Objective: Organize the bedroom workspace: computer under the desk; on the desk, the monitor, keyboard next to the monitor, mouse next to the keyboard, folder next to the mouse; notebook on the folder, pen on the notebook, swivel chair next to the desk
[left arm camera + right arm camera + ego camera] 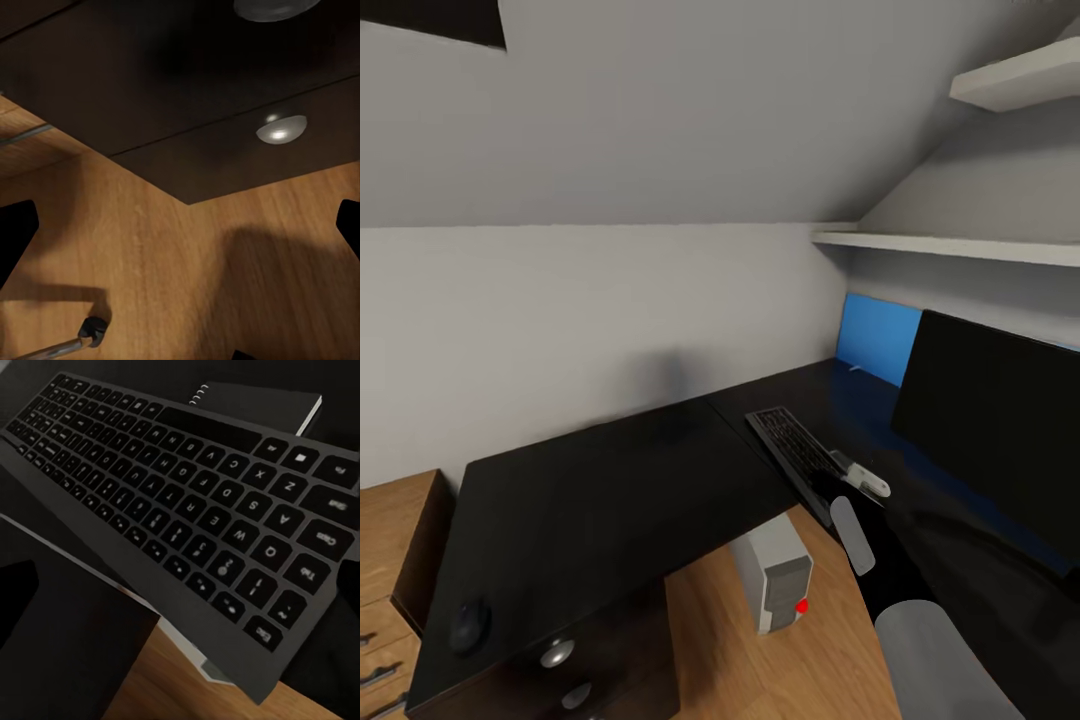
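Keyboard (pixel 187 517) slim, black, flat keys, tilted | right gripper (pixel 857 478) open over it | left gripper (pixel 180 225) fingers spread

Sloped grey walls (pixel 660 120), white shelves (pixel 960 245), wooden floor (pixel 760 670).

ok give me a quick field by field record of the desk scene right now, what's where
desk: glossy black, L-shaped, against the grey wall
monitor: upright on the desk's right wing, screen dark
keyboard: by the desk's inner corner, near end jutting past the edge
notebook: dark, spiral-bound, beyond the keyboard
mouse: on the desk's near left corner, far from the keyboard
computer: on the floor, partly under the desk
right gripper: at the keyboard's near end; jaws open
drawer knobs: round, silver
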Robot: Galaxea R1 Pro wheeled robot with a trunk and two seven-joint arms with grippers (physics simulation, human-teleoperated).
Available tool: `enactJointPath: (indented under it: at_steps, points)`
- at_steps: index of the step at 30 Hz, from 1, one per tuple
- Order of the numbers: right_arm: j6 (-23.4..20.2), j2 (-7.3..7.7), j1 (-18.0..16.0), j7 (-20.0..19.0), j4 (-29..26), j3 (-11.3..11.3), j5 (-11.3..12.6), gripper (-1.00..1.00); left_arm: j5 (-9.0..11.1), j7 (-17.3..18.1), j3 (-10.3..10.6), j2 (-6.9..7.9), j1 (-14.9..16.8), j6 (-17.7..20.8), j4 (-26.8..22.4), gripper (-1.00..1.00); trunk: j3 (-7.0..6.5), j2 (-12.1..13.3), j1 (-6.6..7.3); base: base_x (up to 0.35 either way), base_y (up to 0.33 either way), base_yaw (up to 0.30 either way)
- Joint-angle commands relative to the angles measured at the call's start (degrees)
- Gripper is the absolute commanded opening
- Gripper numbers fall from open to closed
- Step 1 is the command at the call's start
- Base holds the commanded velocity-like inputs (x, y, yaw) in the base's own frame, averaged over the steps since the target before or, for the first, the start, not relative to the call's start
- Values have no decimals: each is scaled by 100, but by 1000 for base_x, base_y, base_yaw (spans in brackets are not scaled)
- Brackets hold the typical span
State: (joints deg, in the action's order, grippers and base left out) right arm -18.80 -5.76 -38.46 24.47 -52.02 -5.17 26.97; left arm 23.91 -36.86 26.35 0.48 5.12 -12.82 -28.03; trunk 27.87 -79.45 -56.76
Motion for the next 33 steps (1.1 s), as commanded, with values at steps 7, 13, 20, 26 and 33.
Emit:
enactJointPath:
  at_steps: [7,13,20,26,33]
  points:
    - [-13,-4,-3,22,-17,2,1,100,61,-23,46,5,6,-25,82,100,-120,279,155,0,0,0]
    - [-10,2,-1,22,-106,120,-45,100,66,69,46,5,6,-9,176,100,-228,519,286,0,0,0]
    - [-14,5,11,46,-433,266,-54,100,74,188,37,8,6,-19,199,100,-264,600,330,0,0,0]
    - [-22,5,144,55,-781,374,-73,100,59,216,35,2,6,-87,201,100,-264,600,330,0,0,0]
    - [-24,25,375,68,-1293,923,-317,100,58,222,37,4,6,-115,201,100,-264,600,330,0,0,0]
